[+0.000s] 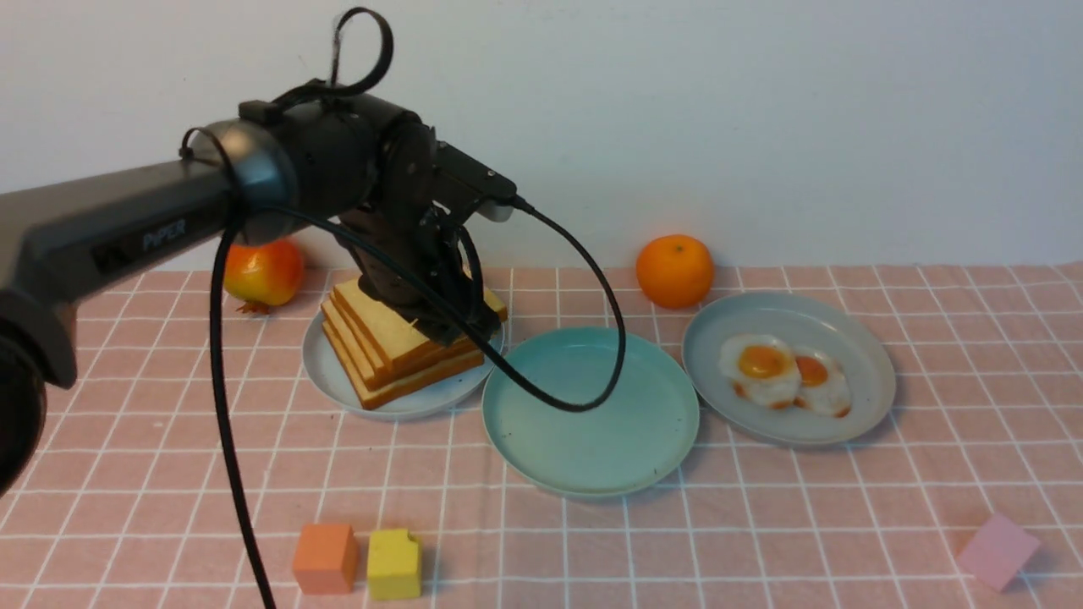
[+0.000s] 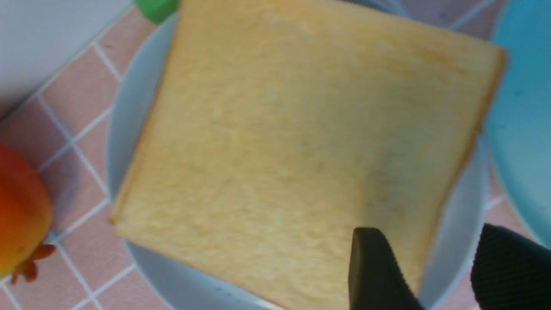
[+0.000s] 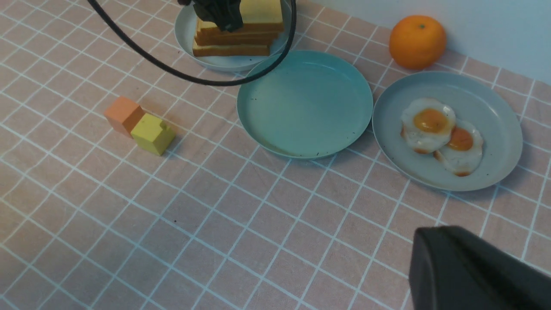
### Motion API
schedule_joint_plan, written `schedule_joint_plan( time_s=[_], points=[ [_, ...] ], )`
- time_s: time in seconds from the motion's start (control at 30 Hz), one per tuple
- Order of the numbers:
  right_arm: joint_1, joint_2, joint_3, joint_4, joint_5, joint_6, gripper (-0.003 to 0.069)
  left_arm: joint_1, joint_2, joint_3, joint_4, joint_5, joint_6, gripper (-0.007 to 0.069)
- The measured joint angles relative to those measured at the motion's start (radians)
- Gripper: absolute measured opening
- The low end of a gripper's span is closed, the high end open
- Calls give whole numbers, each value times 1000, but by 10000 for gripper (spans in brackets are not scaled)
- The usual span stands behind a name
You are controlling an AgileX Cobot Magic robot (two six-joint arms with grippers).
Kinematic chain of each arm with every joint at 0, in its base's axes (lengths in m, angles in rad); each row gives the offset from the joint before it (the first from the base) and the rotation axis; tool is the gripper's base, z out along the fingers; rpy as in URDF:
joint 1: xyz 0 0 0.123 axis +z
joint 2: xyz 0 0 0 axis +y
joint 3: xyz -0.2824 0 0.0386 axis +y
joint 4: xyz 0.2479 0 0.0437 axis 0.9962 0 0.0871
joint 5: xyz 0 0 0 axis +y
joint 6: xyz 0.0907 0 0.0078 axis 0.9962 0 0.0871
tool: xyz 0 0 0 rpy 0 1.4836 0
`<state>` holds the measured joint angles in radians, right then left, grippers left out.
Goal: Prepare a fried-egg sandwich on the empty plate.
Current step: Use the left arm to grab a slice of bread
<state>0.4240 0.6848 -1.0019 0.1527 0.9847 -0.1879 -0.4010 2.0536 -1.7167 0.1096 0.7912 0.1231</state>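
The mint-green plate (image 1: 592, 423) sits bare at the table's middle; it also shows in the right wrist view (image 3: 301, 103). To its left, a stack of plain toast slices (image 1: 398, 347) lies on a pale plate (image 1: 338, 381). Two fried eggs (image 1: 766, 368) lie on another pale plate (image 1: 846, 330) at the right. My left gripper (image 1: 448, 326) is down on the stack's right corner. In the left wrist view it (image 2: 426, 241) is open: one finger is over the top slice (image 2: 301, 142), the other past its edge. My right gripper (image 3: 447, 241) shows as one dark mass, empty, above the cloth.
An orange (image 1: 674, 271) stands behind the plates and a red-yellow fruit (image 1: 264, 272) behind the toast. An orange cube (image 1: 325, 558) and a yellow cube (image 1: 394, 564) lie at the front left, a pink block (image 1: 997, 550) at the front right. My left arm's cable hangs over the mint-green plate.
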Motion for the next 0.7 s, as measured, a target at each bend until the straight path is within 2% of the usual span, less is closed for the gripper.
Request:
schedule_joint_plan(
  time_s=[0.43,0.7],
  points=[
    [0,0,0,5,1,1,43,3,7,0,-44,-49,76,360],
    [0,0,0,5,7,2,43,1,55,0,5,-90,78,360]
  ],
)
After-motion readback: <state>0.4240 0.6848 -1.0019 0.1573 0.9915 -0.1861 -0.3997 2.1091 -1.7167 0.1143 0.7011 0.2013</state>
